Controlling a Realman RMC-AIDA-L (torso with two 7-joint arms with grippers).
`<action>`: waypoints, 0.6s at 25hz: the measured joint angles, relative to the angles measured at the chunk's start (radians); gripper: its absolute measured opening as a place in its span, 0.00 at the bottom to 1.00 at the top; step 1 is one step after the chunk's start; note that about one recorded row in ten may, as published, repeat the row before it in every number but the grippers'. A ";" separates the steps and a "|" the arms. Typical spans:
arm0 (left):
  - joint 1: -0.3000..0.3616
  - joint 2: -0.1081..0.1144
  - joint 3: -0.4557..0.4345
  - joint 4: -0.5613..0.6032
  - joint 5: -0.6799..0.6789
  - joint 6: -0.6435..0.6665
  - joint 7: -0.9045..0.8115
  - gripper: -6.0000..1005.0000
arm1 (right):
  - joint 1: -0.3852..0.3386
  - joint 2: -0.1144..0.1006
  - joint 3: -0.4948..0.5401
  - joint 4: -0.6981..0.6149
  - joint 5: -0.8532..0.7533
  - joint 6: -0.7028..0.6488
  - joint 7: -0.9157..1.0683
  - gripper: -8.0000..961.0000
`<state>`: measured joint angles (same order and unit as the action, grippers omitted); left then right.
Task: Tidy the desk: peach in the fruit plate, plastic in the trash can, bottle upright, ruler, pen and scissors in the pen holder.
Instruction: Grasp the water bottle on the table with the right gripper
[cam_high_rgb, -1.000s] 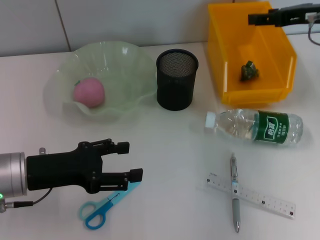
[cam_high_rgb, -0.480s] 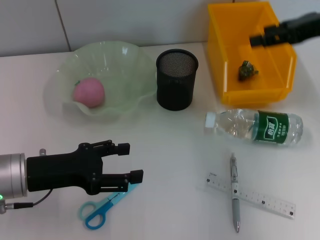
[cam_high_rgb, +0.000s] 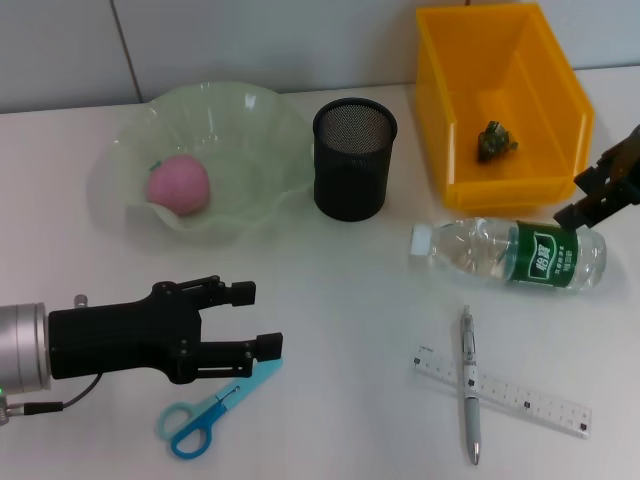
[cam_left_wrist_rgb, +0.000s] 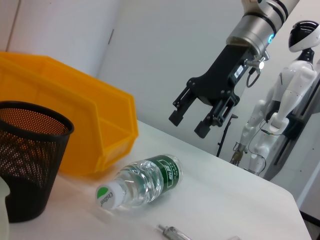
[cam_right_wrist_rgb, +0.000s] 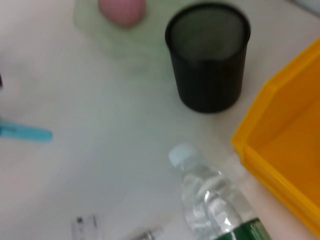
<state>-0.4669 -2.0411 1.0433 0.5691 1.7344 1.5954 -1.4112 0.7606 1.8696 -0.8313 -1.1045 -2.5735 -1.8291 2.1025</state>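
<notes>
Pincer of the right arm (cam_high_rgb: 608, 192) hangs with its black fingers spread, gripping nothing, above the base end of the fallen bottle (cam_high_rgb: 510, 254) at the right edge of the head view; the left wrist view shows it clear of the bottle, with open air between them. The left arm's pincer (cam_high_rgb: 250, 320) sits low at the near left of the white tabletop (cam_high_rgb: 340, 300), fingers parted and empty, its lower finger just over the blade end of the scissors (cam_high_rgb: 208, 413).

Largest of the objects is the yellow bin (cam_high_rgb: 500, 105) at the far right, and a crumpled dark green scrap of plastic (cam_high_rgb: 494, 141) lies on its floor. At the far left is the pale green fruit plate (cam_high_rgb: 250, 130) with its wavy rim, the pink peach (cam_high_rgb: 178, 185) resting inside it. Between plate and bin stands the black mesh pen holder (cam_high_rgb: 354, 160), upright, nothing visible in it.

Just in front of the bin the clear bottle lies on its side, white cap toward the pen holder, green label near the base. Nearer the robot, a clear ruler (cam_high_rgb: 520, 398) lies slanted on the tabletop with a grey pen (cam_high_rgb: 469, 385) laid across it, the two forming a cross. The blue-handled scissors lie closed at the near left, handles toward the robot.
</notes>
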 joint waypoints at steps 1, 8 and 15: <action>0.000 0.000 -0.002 0.000 0.000 0.000 -0.001 0.86 | 0.002 0.001 -0.014 -0.002 -0.010 0.005 -0.001 0.74; -0.001 0.000 -0.018 0.000 -0.001 -0.001 -0.002 0.86 | 0.025 0.021 -0.112 0.010 -0.054 0.068 -0.028 0.74; -0.002 -0.003 -0.039 0.000 -0.003 -0.004 -0.003 0.86 | 0.037 0.074 -0.199 0.015 -0.119 0.148 -0.105 0.74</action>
<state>-0.4684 -2.0444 1.0048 0.5691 1.7316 1.5917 -1.4145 0.7973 1.9436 -1.0299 -1.0893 -2.6928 -1.6812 1.9975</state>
